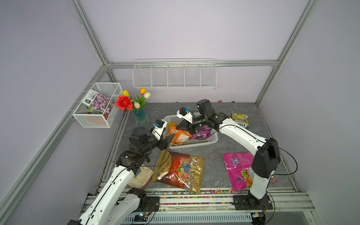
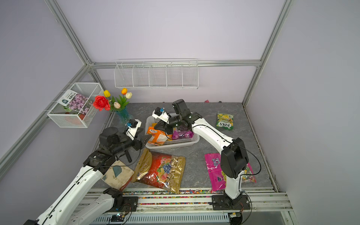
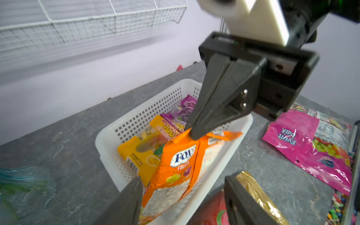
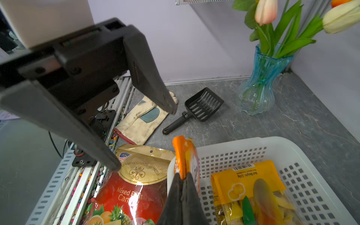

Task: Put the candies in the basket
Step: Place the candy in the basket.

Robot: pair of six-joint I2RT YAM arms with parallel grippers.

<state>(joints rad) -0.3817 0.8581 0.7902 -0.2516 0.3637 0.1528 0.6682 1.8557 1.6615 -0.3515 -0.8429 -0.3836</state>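
Observation:
My right gripper (image 1: 178, 127) is shut on the top seal of the small orange FOX'S bag (image 3: 175, 171), which hangs tilted over the near-left end of the white basket (image 1: 211, 139). A yellow bag (image 4: 245, 181) and a purple bag (image 1: 202, 133) lie inside the basket. My left gripper (image 3: 183, 196) stands open at that basket end, with the orange bag's lower part showing between its fingers. The large gold-and-red bag (image 1: 179, 171) lies on the table in front of the basket. To the right are the pink bag (image 1: 236, 165), partly under the right arm, and the green FOX'S bag (image 1: 240, 120).
A blue vase of flowers (image 1: 140, 115) stands left of the basket. A black scoop (image 4: 200, 107) and a cream glove (image 1: 142, 175) lie by the left arm. A wire mesh box (image 1: 97, 105) and a wire rack (image 1: 174, 75) hang on the walls. Coloured pebbles (image 1: 194, 191) fill the front rail.

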